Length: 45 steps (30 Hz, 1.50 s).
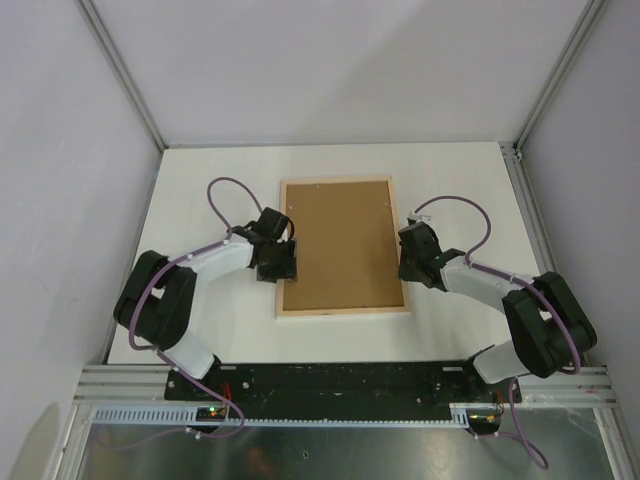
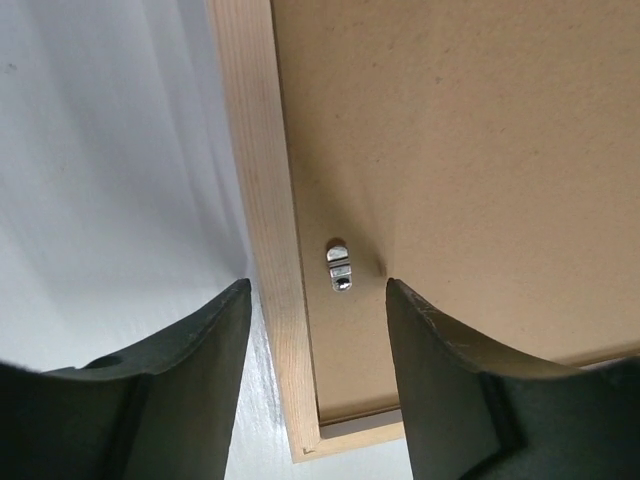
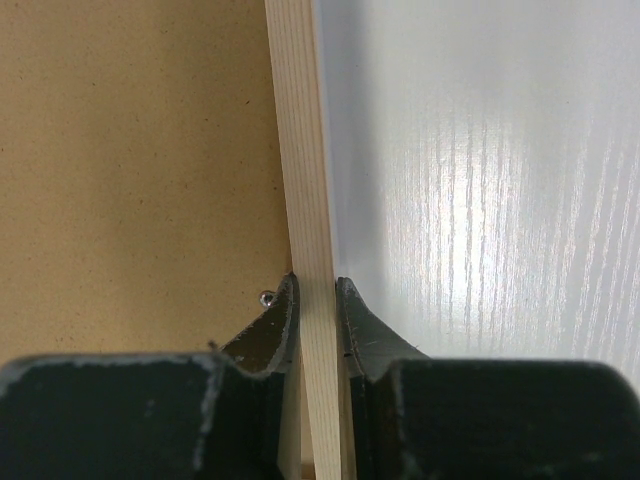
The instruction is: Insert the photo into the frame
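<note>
**Right gripper** (image 3: 315,290): jaws pressed together on the right rail of the frame (image 3: 305,150). One fingertip (image 3: 275,325) lies on the inner side, against the edge of the brown backing board (image 3: 130,150). The other lies on the outer side, over the white table (image 3: 480,150). A small metal stud (image 3: 267,298) shows just beside the inner fingertip.

**Left gripper** (image 2: 318,300): jaws spread, straddling the left rail of the frame. The left finger (image 2: 190,370) stands over the table and the right one over the backing board. Whether either tip touches the surface below cannot be told. A small metal clip (image 2: 340,265) sits on the board just inside the rail, between the two fingers. The near left corner of the frame shows below it.

**Frame, overhead view:** it lies flat near the middle of the table, pale wood back upward, long sides running near to far. The backing board fills its opening. The left gripper meets the left rail in its near half. The right gripper holds the right rail at about the same level.

**Arms:** both reach inward from bases at the near edge. A purple cable (image 1: 225,190) loops above each wrist.
</note>
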Tool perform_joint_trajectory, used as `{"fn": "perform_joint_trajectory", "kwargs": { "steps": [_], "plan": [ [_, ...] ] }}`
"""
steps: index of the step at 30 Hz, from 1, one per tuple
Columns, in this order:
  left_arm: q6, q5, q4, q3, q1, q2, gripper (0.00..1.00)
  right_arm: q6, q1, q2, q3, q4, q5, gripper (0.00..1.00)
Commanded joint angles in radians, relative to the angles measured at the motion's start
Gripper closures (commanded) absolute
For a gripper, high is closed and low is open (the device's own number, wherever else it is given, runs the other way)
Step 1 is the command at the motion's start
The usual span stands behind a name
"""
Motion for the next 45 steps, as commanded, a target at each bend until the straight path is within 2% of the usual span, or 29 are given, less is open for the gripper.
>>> {"fn": "perform_joint_trajectory", "kwargs": {
  "steps": [1,9,22,33,37,42,45],
  "plan": [
    [-0.024,-0.06,0.017,-0.01,-0.016,0.009,0.41,0.025,0.003,0.029,0.002,0.007,-0.009,0.97],
    [-0.042,-0.113,0.019,-0.015,-0.026,0.027,0.49,0.025,0.003,0.028,0.002,0.01,-0.012,0.97],
    [-0.116,-0.188,0.033,0.01,-0.022,0.054,0.48,0.025,0.005,0.022,0.003,-0.001,-0.01,0.98],
    [-0.122,-0.214,0.035,0.003,-0.011,0.072,0.53,0.027,0.008,0.024,0.004,0.0,-0.011,0.99],
    [-0.125,-0.224,0.036,-0.006,-0.01,0.07,0.6,0.027,0.009,0.025,0.003,-0.001,-0.011,1.0],
    [-0.143,-0.235,0.041,-0.029,-0.004,0.056,0.8,0.028,0.012,0.02,0.002,-0.005,-0.009,1.0],
    [-0.154,-0.243,0.04,-0.04,0.0,0.048,0.88,0.029,0.014,0.019,0.004,-0.005,-0.006,1.0]
  ]
}}
